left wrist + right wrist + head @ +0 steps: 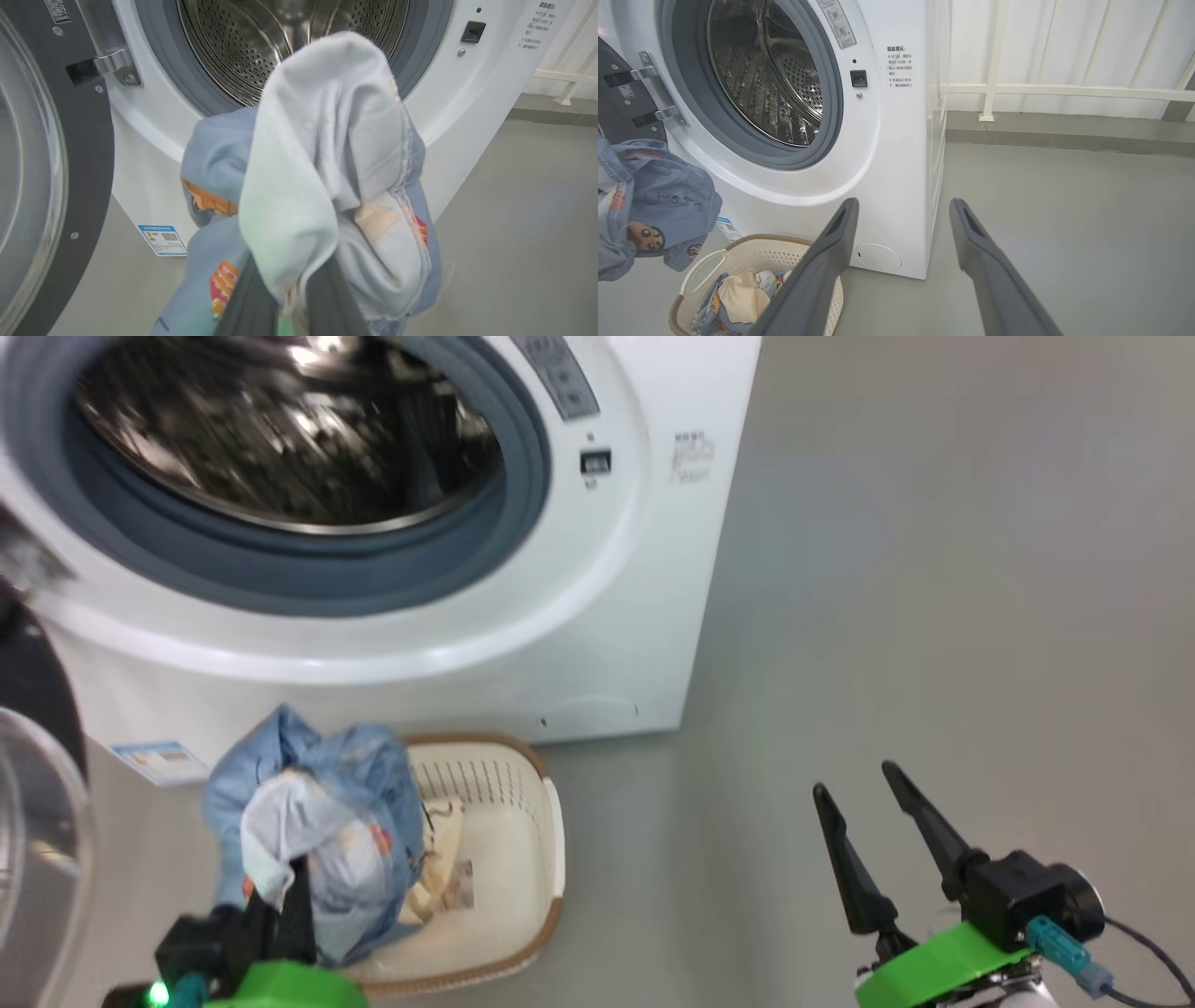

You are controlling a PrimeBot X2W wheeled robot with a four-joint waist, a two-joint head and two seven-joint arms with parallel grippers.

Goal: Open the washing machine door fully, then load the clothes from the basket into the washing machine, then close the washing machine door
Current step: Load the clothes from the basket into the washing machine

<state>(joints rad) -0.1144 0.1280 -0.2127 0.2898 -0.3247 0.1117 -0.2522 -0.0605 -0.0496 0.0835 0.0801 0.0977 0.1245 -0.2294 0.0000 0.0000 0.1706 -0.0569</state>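
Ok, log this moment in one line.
phase: loading; left gripper: shut on light blue garment; right gripper: open, empty; washing machine door: open; basket: clothes inside

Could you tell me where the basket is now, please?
In the head view the basket sits on the floor at lower left, before the washing machine, partly behind the lifted clothes.

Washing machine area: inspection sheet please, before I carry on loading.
Surface: grey floor, smooth.
Job's things: door swung open at left; no clothes seen in drum of washing machine; basket on the floor before it, cream piece inside.
Clutter: nothing seen.
Hands: left hand shut on light blue clothes, lifted above the basket; right hand open, empty.
Cables: dark cable at right wrist.
Surroundings: white railing right of the machine.
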